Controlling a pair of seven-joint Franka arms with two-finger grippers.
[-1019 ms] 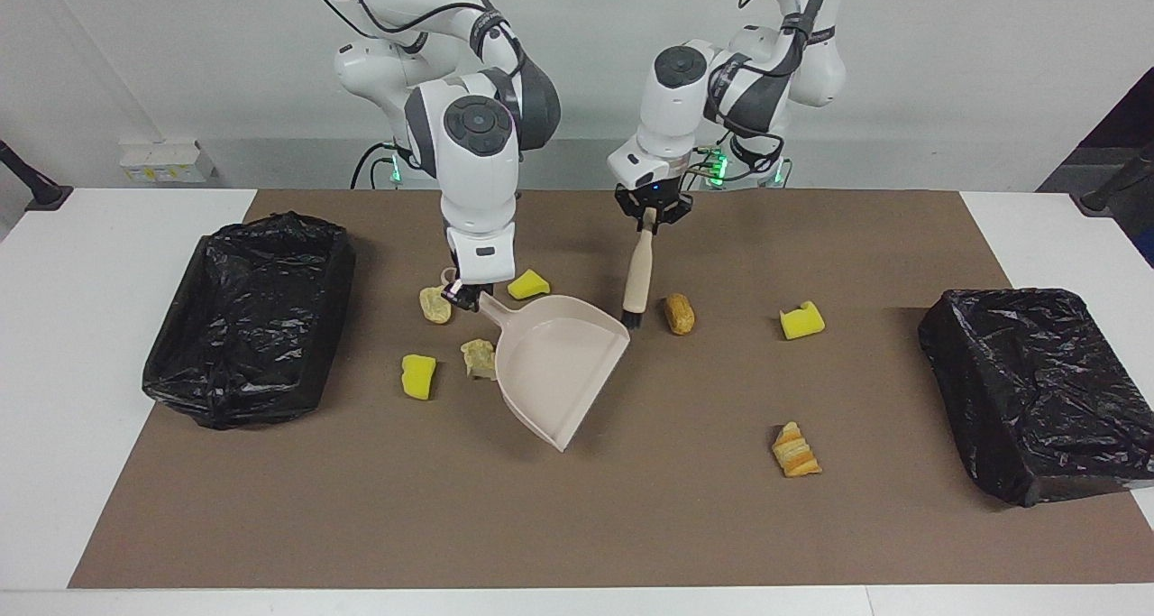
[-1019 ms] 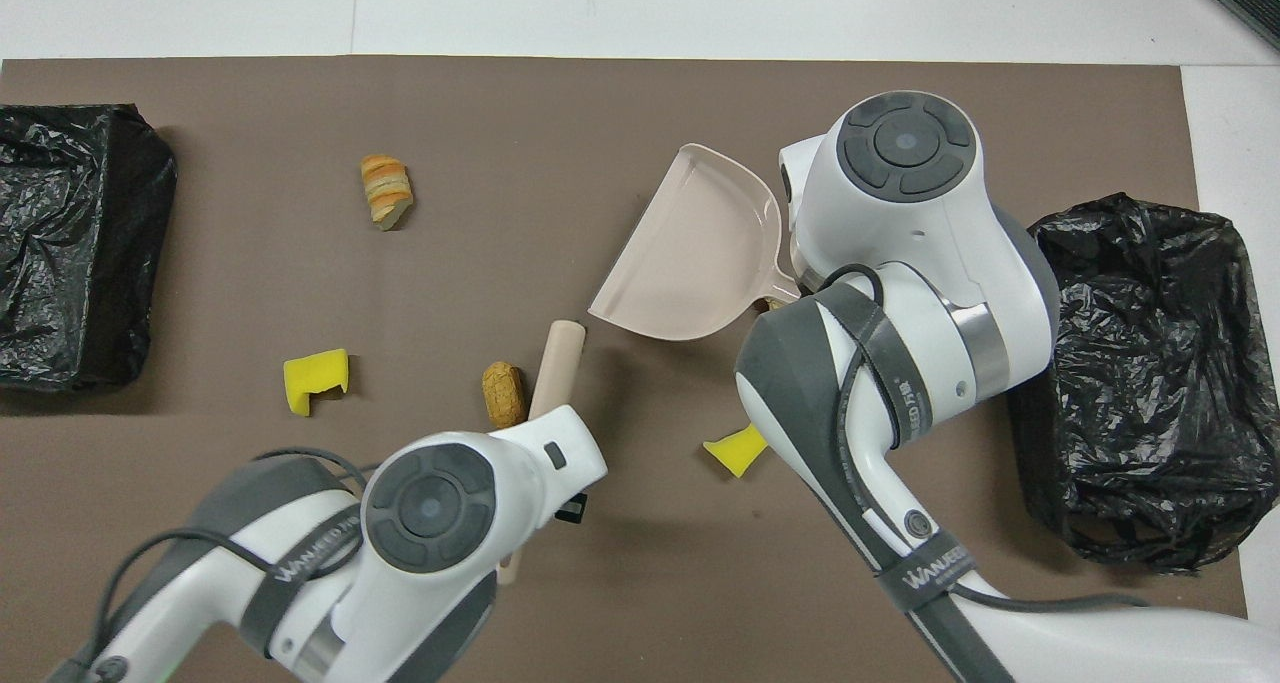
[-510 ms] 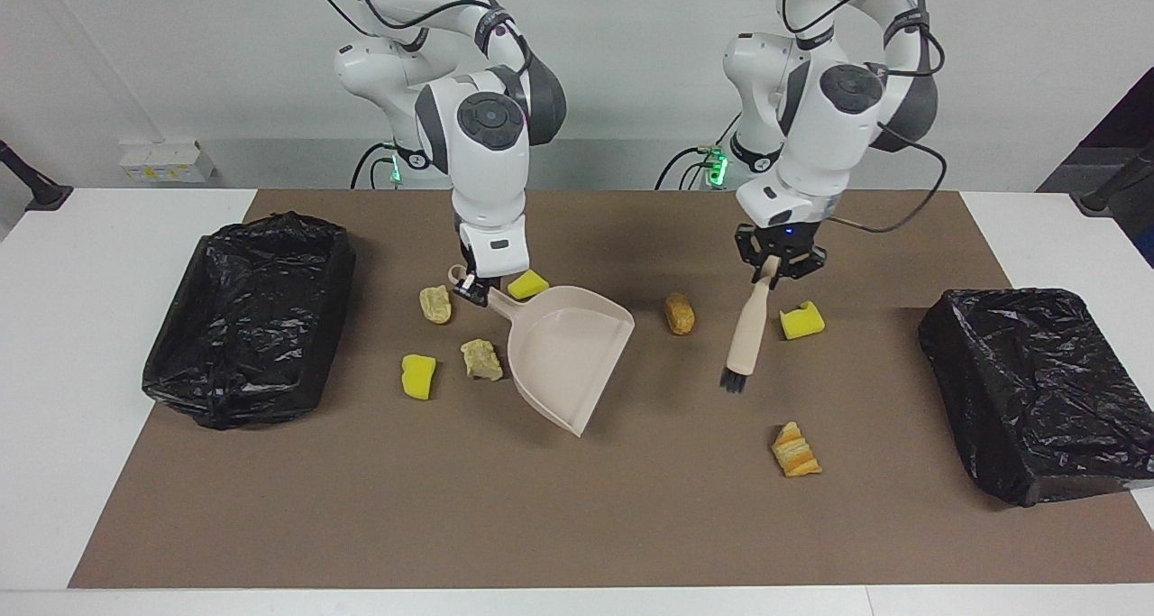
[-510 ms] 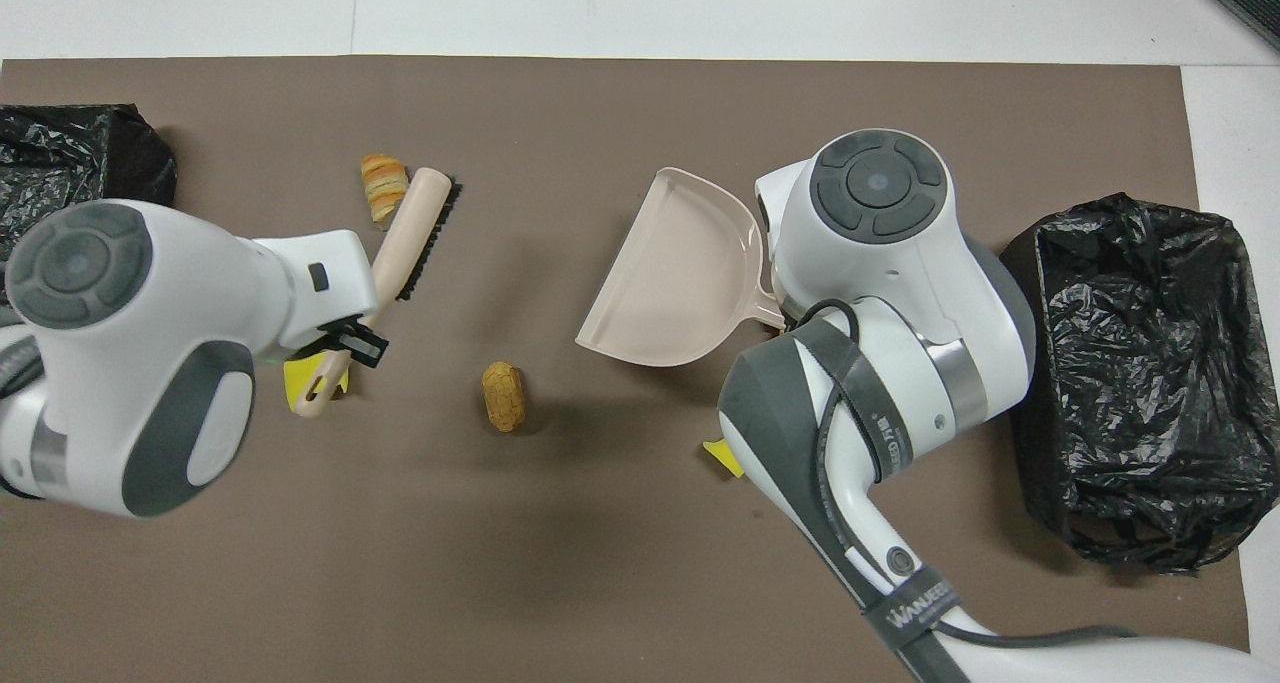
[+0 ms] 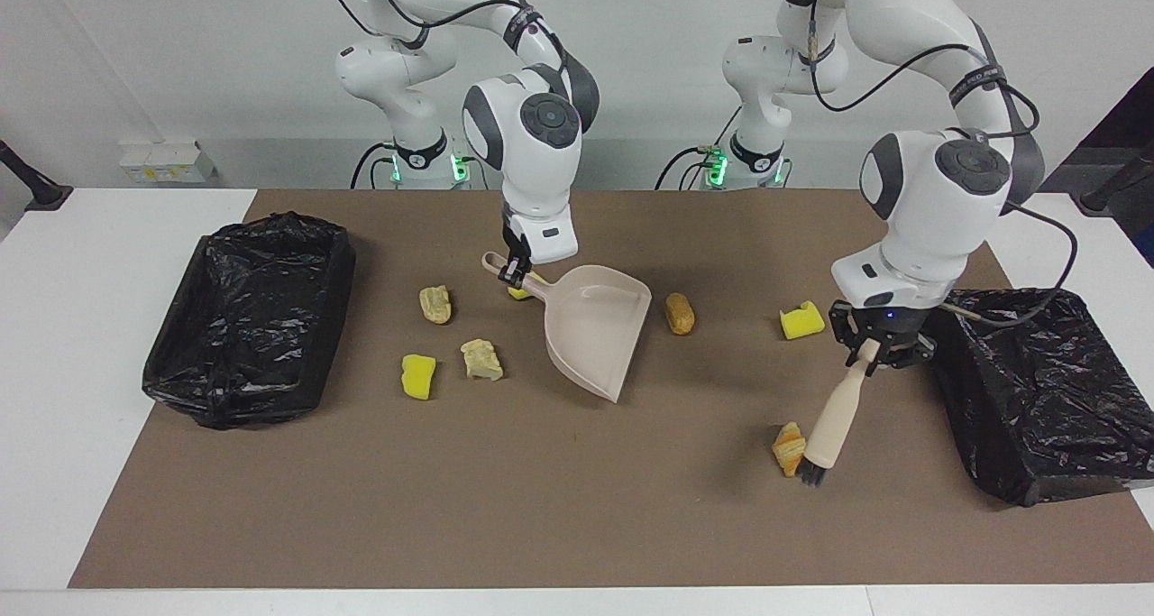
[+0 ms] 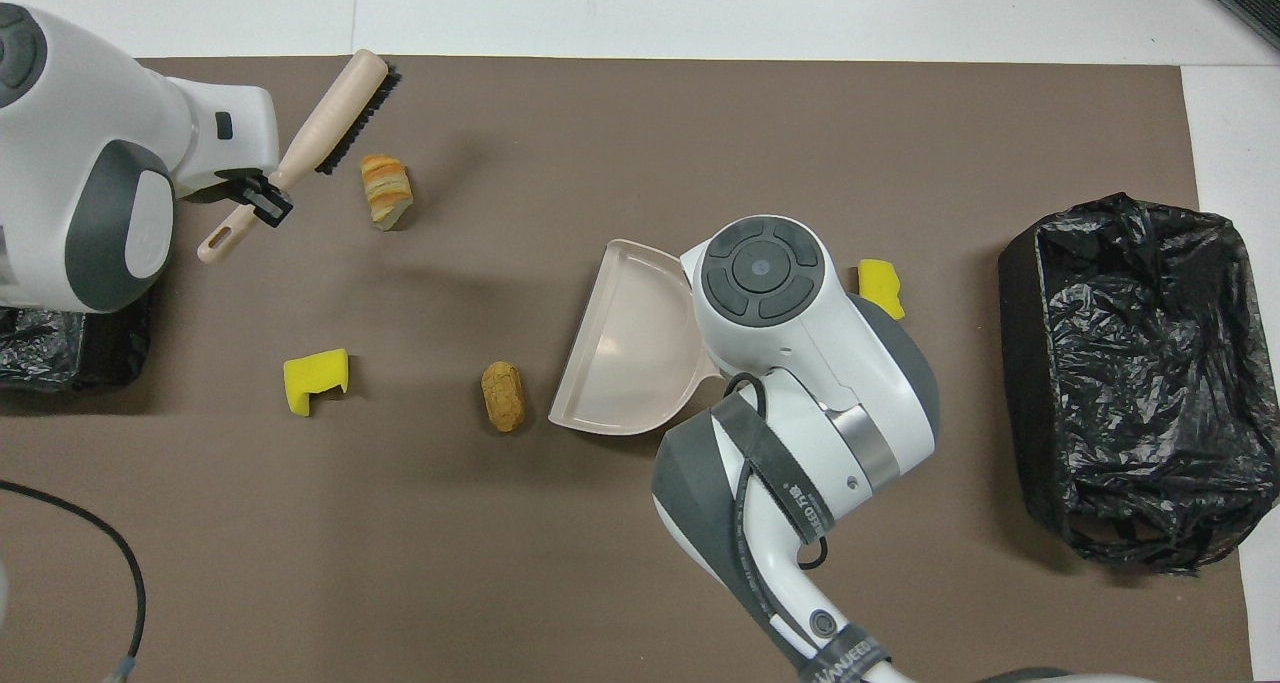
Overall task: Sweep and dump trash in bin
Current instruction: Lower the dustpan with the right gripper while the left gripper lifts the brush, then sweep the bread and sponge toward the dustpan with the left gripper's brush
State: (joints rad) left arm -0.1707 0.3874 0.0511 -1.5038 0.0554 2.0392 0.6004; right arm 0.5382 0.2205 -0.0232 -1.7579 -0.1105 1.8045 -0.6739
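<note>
My right gripper (image 5: 515, 273) is shut on the handle of the beige dustpan (image 5: 599, 327), whose mouth faces the left arm's end of the mat. My left gripper (image 5: 872, 353) is shut on the wooden brush (image 5: 834, 418); its bristles sit beside a croissant-like piece (image 5: 787, 447) of trash. More trash lies on the mat: a brown bread piece (image 5: 680, 313), yellow sponges (image 5: 801, 320) (image 5: 417, 377), and beige lumps (image 5: 435, 304) (image 5: 480, 360). Another sponge (image 5: 520, 291) is half hidden under the right gripper. From overhead, the brush (image 6: 330, 128), croissant piece (image 6: 386, 189) and dustpan (image 6: 625, 348) show.
One black-lined bin (image 5: 248, 314) stands at the right arm's end of the brown mat (image 5: 577, 517), another (image 5: 1037, 390) at the left arm's end, close to the left gripper. From overhead, the left arm covers most of that bin (image 6: 60, 343).
The left arm has swung the brush from beside the dustpan toward its own end, over to the croissant piece. The right arm has shifted the dustpan toward the brown bread piece.
</note>
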